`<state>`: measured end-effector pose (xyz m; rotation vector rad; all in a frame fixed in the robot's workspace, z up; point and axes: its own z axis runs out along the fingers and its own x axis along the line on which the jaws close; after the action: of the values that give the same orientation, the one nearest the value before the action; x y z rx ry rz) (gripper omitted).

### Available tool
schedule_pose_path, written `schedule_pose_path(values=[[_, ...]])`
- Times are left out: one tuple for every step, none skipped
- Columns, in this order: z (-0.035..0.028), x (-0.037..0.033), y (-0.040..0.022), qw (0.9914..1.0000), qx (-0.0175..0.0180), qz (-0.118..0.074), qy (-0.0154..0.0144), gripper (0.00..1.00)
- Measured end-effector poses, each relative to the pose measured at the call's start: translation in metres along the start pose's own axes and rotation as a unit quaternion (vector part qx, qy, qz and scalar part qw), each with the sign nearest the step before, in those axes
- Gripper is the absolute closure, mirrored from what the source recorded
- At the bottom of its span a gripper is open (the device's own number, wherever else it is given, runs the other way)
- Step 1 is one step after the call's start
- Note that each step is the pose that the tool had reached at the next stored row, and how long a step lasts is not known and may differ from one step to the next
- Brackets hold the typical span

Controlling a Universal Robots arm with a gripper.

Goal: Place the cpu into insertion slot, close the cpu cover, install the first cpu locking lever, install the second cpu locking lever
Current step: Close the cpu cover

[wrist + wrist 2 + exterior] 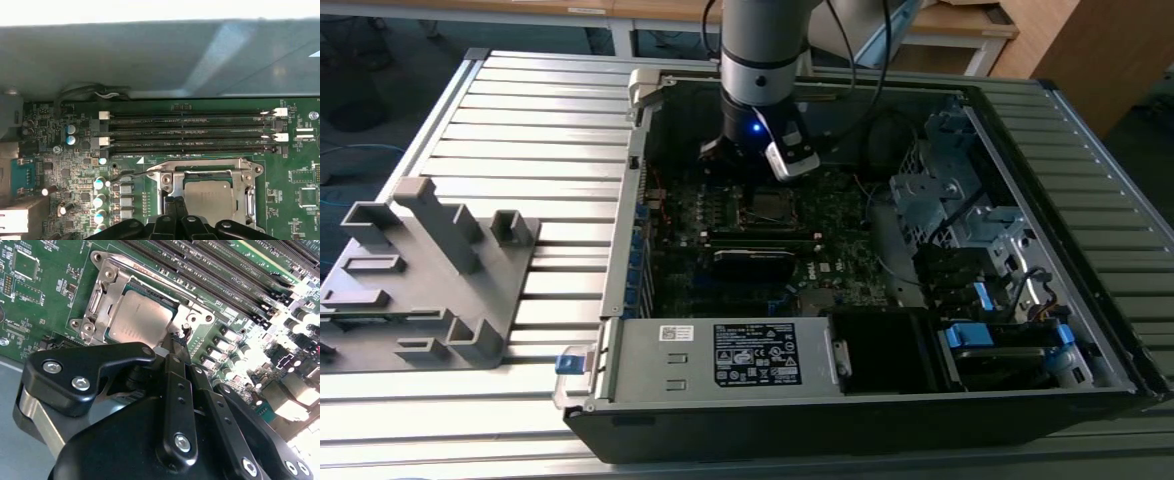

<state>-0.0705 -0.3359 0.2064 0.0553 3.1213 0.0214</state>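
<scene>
- Hand (177, 342): fingers (172, 385) pressed together, tips at a corner of the socket (770, 205).
- Cpu (140, 317): seated in the socket just ahead of the fingertips, silver top showing.
- Cover (102, 300): metal frame lying flat around the cpu.
- Memory slots (190, 132): long, black, beyond the socket.
- Computer case (627, 250): open, on the slatted desk (520, 130); white printed label (754, 352).

Arm (758, 50) vert., wrist pointing straight down; gripper (176, 342) fingers pressed tog., no gap btwn tips
</scene>
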Motion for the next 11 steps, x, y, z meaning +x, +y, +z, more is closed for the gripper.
schedule_pose_path(values=[[0.0007, 0.0003, -0.0001, 1.00000, 0.0001, 0.000, 0.0000, 0.90], [0.0014, 0.0006, -0.0001, 1.00000, 0.0003, -0.001, 0.0000, 0.90], [0.0016, 0.0009, -0.0002, 1.00000, 0.0004, -0.001, 0.0001, 0.90], [0.0016, 0.0012, -0.0002, 1.00000, 0.0004, -0.002, 0.0001, 0.90], [0.0018, 0.0017, -0.0002, 1.00000, 0.0004, -0.002, 0.0001, 0.90], [0.0019, 0.0023, -0.0002, 1.00000, 0.0003, -0.002, 0.0001, 0.90], [0.0021, 0.0028, -0.0002, 1.00000, 0.0003, -0.002, 0.0000, 0.90], [0.0025, 0.0031, -0.0002, 1.00000, 0.0003, -0.002, 0.0001, 0.90], [0.0032, 0.0032, -0.0002, 1.00000, 0.0003, -0.003, 0.0000, 0.90], [0.0039, 0.0033, -0.0003, 0.99999, 0.0003, -0.003, 0.0001, 0.90], [0.0046, 0.0034, -0.0003, 0.99999, 0.0003, -0.004, 0.0001, 0.90]])
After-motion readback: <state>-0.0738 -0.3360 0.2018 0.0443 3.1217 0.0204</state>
